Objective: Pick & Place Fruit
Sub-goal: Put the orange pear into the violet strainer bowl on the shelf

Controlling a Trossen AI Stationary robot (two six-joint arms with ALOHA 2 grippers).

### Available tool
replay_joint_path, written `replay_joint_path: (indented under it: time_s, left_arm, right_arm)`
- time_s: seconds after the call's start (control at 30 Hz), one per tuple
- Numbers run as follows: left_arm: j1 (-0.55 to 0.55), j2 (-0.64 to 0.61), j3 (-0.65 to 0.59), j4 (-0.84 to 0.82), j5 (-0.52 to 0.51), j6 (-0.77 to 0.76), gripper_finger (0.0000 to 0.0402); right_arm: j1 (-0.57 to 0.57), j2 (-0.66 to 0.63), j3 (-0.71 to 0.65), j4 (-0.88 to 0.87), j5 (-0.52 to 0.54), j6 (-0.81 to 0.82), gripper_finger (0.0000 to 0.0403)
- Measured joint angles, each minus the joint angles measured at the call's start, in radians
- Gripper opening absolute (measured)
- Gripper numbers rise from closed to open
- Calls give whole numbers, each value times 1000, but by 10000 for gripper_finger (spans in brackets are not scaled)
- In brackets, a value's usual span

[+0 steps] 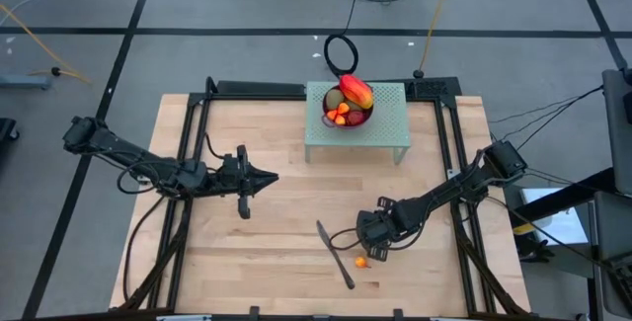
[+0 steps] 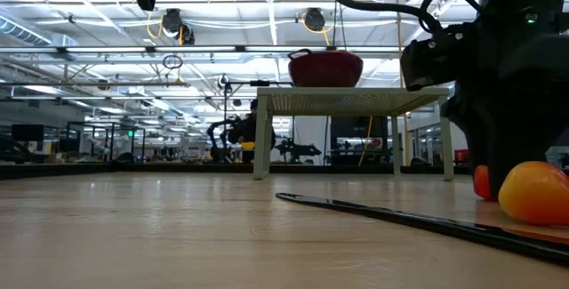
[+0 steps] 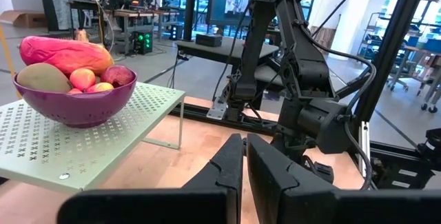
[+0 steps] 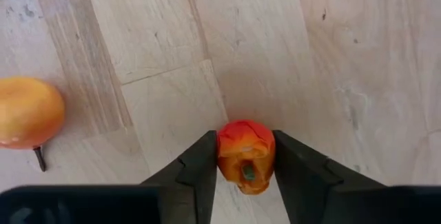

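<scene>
A purple bowl [image 1: 364, 120] [image 3: 76, 107] stands on a green perforated stand [image 1: 387, 128]. It holds the red-yellow mango [image 1: 356, 91] [image 3: 65, 53], a kiwi [image 3: 43, 78] and small red and orange pieces. My right gripper [image 1: 375, 245] [image 4: 244, 140] is low over the near right of the table, shut on a tiny orange-red fruit. A second small orange fruit [image 1: 361, 261] [image 4: 27, 112] [image 2: 536, 191] lies on the wood just beside it. My left gripper [image 1: 269, 176] [image 3: 244, 145] hovers shut over the table's left middle, holding nothing. My right gripper pinches the tiny orange-red fruit [image 4: 244, 151] between its two fingers [image 4: 200, 165], one on each side of it. The fingers come from above, pointing down at the wood. Whether the fruit rests on the table or is just off it, I cannot tell.
A long dark-handled knife [image 1: 336, 254] [image 2: 400, 216] lies on the wood just left of my right gripper, slanting toward the near edge. The stand with the bowl is at the far middle. Bare wood lies between the two arms.
</scene>
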Motion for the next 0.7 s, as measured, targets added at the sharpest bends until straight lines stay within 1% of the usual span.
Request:
replay_joint_path:
  time_s: [0.27, 0.37, 0.53, 0.63, 0.7]
  left_arm:
    - [0, 0, 0, 0, 0, 1, 21]
    - [0, 0, 0, 0, 0, 3, 21]
    - [0, 0, 0, 0, 0, 42, 21]
    - [0, 0, 0, 0, 0, 62, 21]
    - [0, 0, 0, 0, 0, 76, 21]
  right_arm:
    - [0, -12, 0, -9, -6, 40, 114]
    - [0, -38, 0, -8, -30, 53, 114]
    - [0, -126, 0, -2, -29, 114, 113]
    - [0, -197, 0, 34, -18, 149, 113]
    - [0, -245, 0, 77, 9, 169, 113]
